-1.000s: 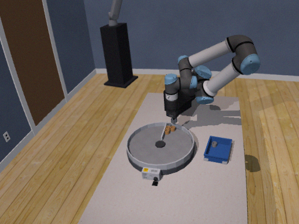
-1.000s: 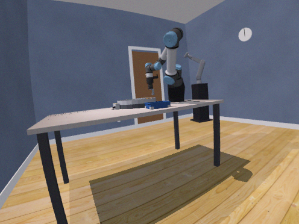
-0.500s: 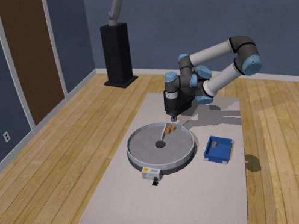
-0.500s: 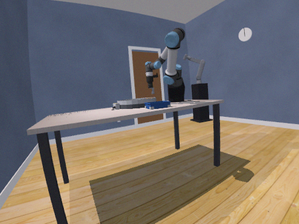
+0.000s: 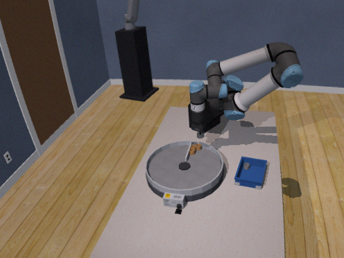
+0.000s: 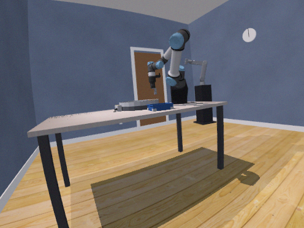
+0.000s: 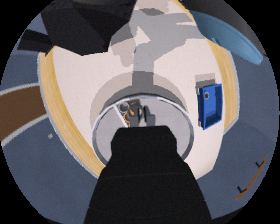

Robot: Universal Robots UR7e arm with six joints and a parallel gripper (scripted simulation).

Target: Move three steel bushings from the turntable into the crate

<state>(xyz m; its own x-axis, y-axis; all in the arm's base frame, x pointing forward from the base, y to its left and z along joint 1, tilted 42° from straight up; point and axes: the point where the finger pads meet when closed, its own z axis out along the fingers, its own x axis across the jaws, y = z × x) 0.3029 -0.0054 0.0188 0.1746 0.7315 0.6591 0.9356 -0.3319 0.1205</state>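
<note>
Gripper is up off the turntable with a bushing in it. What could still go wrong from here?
The gripper is shut on a small bushing that is barely visible, so a slip mid-carry is possible. The crate is small and already holds one steel bushing, so a release could miss. Orange bushings must remain on the turntable.

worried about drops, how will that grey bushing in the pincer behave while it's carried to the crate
The steel bushing looks short and rigid, so it likely won't flex in the pincer. Its smooth round wall may slip if bumped. Released into the blue crate, it could roll, though the walls should contain it.
</note>
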